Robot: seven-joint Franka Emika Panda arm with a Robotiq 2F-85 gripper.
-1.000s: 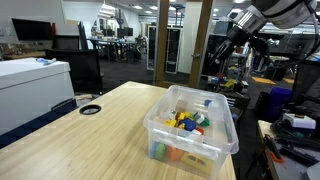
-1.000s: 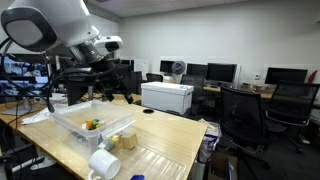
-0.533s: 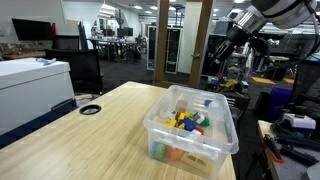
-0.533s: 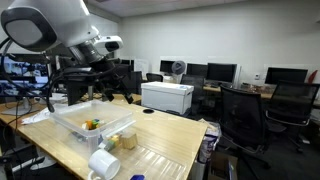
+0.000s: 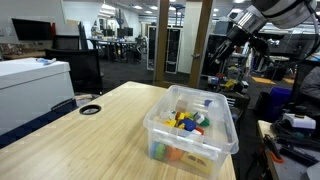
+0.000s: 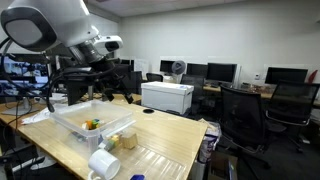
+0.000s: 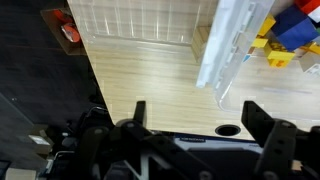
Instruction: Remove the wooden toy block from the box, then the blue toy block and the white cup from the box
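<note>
While the gripper hangs high above the box | jaws: wide apart | held: nothing

Clear box sitting upright on table, holding heaped coloured toys. Blue toy block lying among them, touching yellow pieces. White cup seemingly lying sideways outside box.

toys in box, box on table
</note>
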